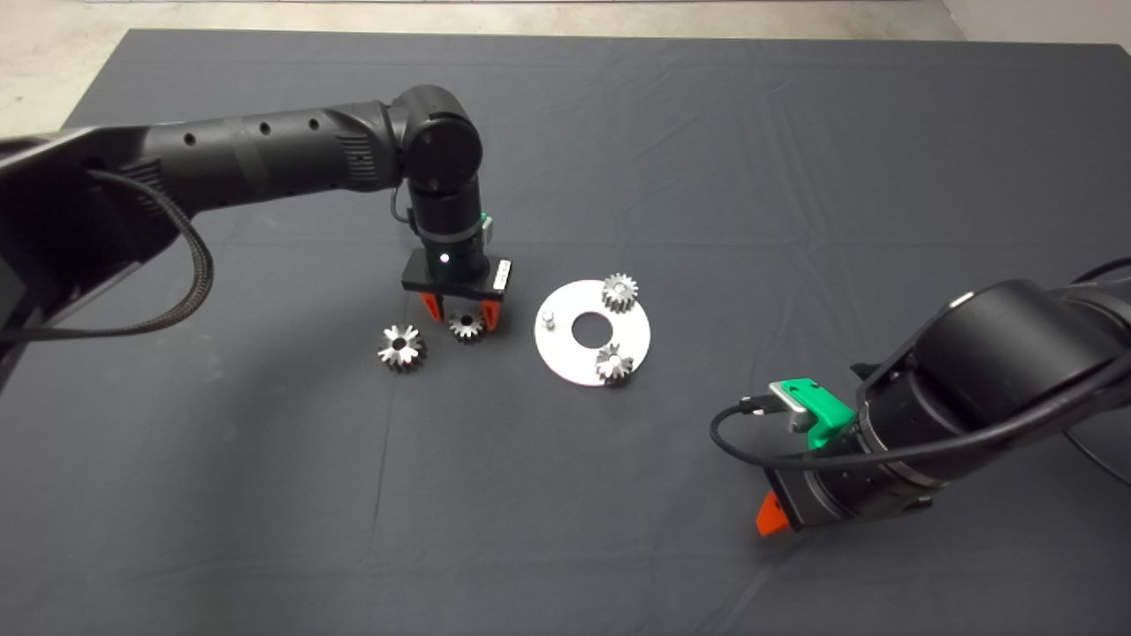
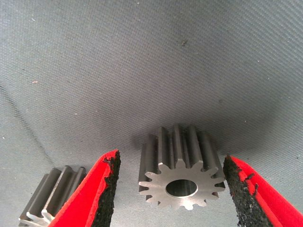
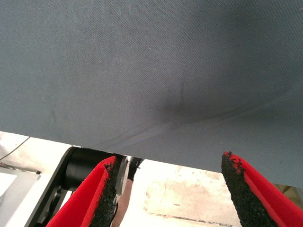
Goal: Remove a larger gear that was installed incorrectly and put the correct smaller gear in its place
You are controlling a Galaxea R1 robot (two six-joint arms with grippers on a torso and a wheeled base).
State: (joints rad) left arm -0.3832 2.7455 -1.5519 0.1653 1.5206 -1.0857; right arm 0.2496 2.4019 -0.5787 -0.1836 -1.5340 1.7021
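One target: small silver fine-toothed smaller gear [image 2: 181, 175], centre frame, between pads, untouched.
Left gripper [image 1: 461, 317]: open, straddling for pickup.
Right gripper [image 3: 170, 191]: open, lower right, idle.

Black arms, green-and-red grippers.
The left arm [image 1: 265, 155] has round holes and a braided cable [image 1: 190, 265]; the right arm [image 1: 990, 371] has a green mount [image 1: 817, 411]; red fingers [image 2: 97, 189] carry black pads.

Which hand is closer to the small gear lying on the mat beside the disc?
Left. The left hand straddles the smaller gear, fingers open either side. The right hand waits far off at the mat's lower right.
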